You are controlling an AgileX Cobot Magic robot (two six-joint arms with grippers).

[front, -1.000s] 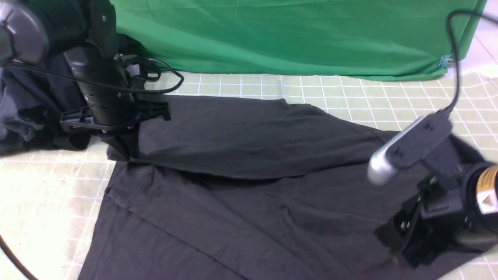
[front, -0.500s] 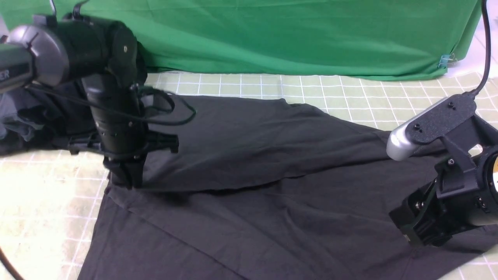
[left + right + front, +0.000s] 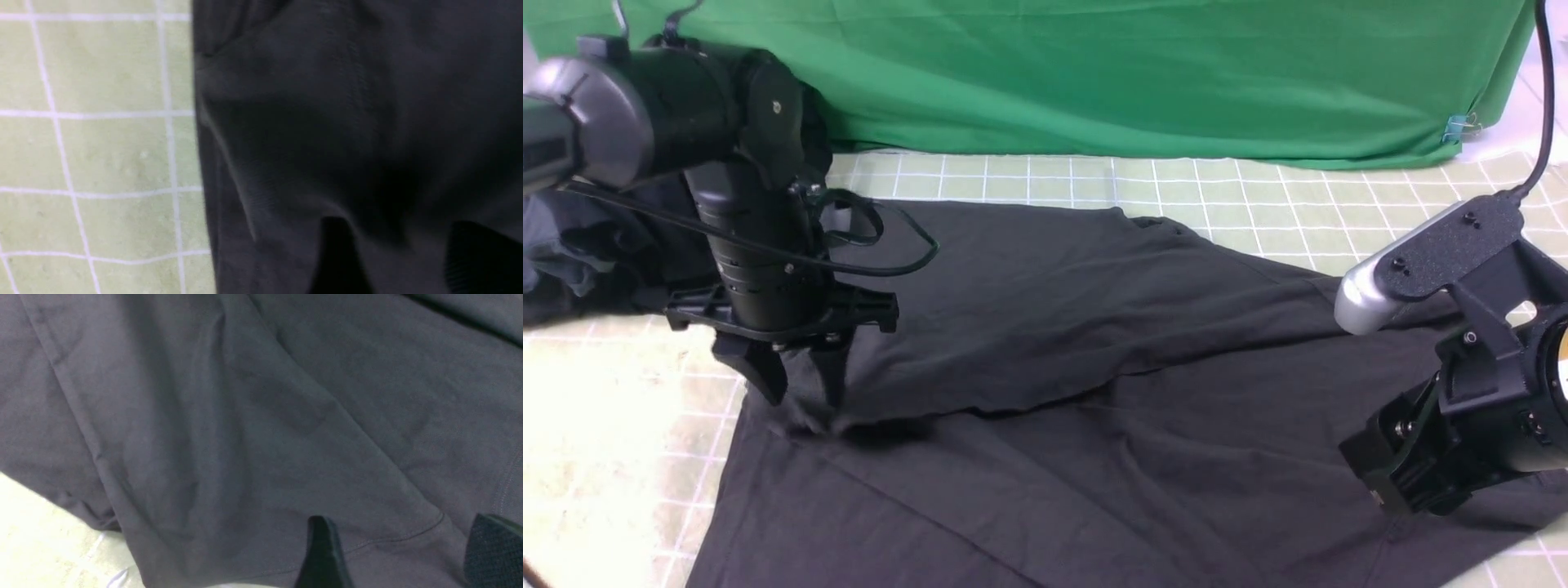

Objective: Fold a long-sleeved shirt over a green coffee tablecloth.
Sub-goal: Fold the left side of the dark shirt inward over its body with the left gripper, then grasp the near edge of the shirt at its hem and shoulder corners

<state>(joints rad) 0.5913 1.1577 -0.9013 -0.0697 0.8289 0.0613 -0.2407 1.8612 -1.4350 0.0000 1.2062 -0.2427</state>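
1. Handling (judgement): the long-sleeved shirt [image 3: 1094, 392] looked like soft, limp knit. It was probably light, with no stiffness of its own, so it should drape and sag between grip points, wrinkle easily and drag on the cloth below rather than slide cleanly. It is not fragile.
2. Where to hold (judgement): pinch at an edge, corner or stitched seam, taking every layer there. Use both arms on the same edge so the fold line stays straight. A grab mid-panel would only bunch it.
3. Appearance: dark charcoal grey and matte, with shallow creases. No print showed. One panel lay doubled over the lower layer, its folded edge running across the front view. The right wrist view showed a stitched seam near the fingertips.
4. Position: the shirt was spread flat on the green coffee tablecloth [image 3: 1298, 212], pale yellow-green with a white grid, and covered most of the near area.
5. The left gripper [image 3: 796, 384] pointed down with its jaws spread and nothing between them. It was just above the left end of the doubled panel, near the shirt's side edge.
6. The right gripper [image 3: 408, 559] was well above the shirt's right part. Its jaws were apart and nothing was pinched.
7. Also noted: a plain green backdrop [image 3: 1135, 73] behind the table and a dark bundle [image 3: 572, 245] at far left.
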